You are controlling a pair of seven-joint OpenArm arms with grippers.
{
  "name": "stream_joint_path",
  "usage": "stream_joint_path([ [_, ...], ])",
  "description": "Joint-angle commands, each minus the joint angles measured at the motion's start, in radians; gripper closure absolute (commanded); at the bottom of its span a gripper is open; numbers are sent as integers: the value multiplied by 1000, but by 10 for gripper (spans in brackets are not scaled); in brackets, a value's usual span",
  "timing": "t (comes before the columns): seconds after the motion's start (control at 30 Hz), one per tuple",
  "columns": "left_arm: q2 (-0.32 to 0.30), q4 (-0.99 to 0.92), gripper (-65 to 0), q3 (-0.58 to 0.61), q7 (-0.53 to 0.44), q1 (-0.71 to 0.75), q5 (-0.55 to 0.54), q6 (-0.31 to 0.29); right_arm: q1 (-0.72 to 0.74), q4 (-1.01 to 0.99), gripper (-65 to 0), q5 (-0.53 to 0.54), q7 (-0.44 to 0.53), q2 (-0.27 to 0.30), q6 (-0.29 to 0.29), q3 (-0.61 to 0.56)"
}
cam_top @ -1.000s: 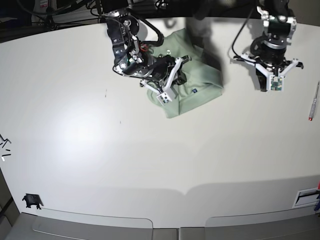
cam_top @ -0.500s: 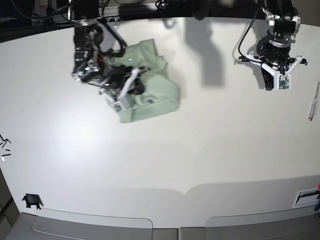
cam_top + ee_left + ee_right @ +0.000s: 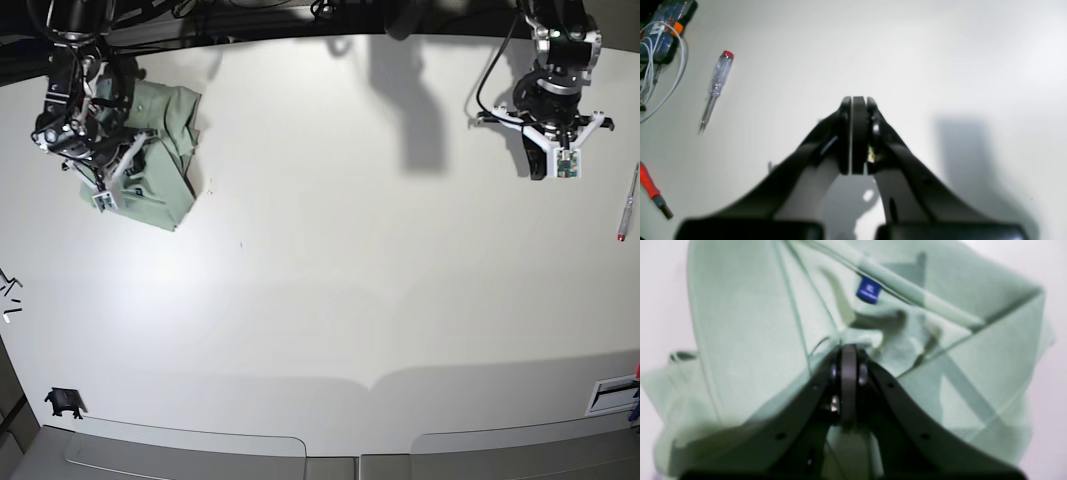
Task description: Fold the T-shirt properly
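The T-shirt (image 3: 155,150) is a pale mint-green folded bundle lying at the table's far left back. In the right wrist view the T-shirt (image 3: 750,323) fills the frame, its small blue neck label (image 3: 868,290) facing up by the collar band. My right gripper (image 3: 103,197) rests over the bundle's left side. Up close, the right gripper (image 3: 848,351) is shut, and the cloth puckers at its tips. My left gripper (image 3: 560,172) hangs over bare table at the back right, far from the shirt. The left gripper (image 3: 858,100) is shut with nothing between its pads.
A clear-handled screwdriver with a red cap (image 3: 715,88) lies near the right edge (image 3: 627,205). A red-handled tool (image 3: 653,193) and a cable bundle (image 3: 660,43) lie beyond it. Small black bits (image 3: 63,402) sit at the front left, and a white slotted part (image 3: 612,393) at the front right.
My right gripper has swept left across the table's back with the T-shirt, carrying it from the middle to the far left corner. The left arm has barely moved.
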Motion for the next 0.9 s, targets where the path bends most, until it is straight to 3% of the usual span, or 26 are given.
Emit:
stream_joint_path([
  [0.0, -5, 19, 0, -2, -27, -2, -3, 4, 8, 11, 0, -7, 29, 34, 1, 5],
  [0.17, -6, 19, 0, -2, -27, -2, -23, 4, 29, 11, 0, 9, 106, 88, 0, 5],
  [0.27, -6, 19, 0, -2, -32, -2, -36, 1, 89, 13, 0, 116, 84, 122, 0, 6],
  [0.37, -23, 19, 0, -2, -34, -2, -36, 1, 164, 44, 0, 276, 30, 157, 5, 6],
  [0.6, -50, 33, 0, -2, -21, 82, -118, -3, 239, 252, 0, 605, -142, 161, 171, 7],
  [0.8, -51, 70, 0, -2, 3, 279, -130, -24, 99, 374, 0, 840, -304, 137, 171, 7],
  [0.87, -51, 70, 0, -2, 24, 360, -161, -68, 13, 397, 0, 894, -350, 132, 171, 7],
])
